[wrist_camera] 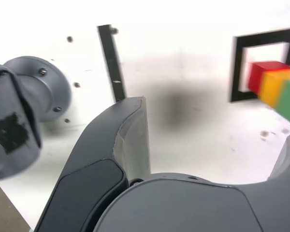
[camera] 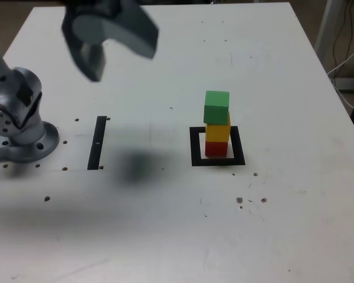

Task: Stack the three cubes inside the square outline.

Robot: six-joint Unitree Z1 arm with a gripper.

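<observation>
"Where do your cubes stand?"

"You have them in one stack: the red cube point(camera: 216, 148) at the bottom, the yellow cube point(camera: 218, 131) on it, the green cube point(camera: 216, 107) on top. The red one sits within the pale centre of your square outline point(camera: 196, 147), right of the middle of the table point(camera: 283, 206) in the exterior view."

"And your gripper point(camera: 123, 62)?"

"You've got it spread wide with nothing between its fingers. It hangs above the table, toward the exterior view's top, left of centre, blurred there, well apart from your stack."

"What else lies near you?"

"On the exterior view's left you can see the black strip point(camera: 97, 143) flat on the table, between the grey round base point(camera: 30, 144) and your outline."
</observation>
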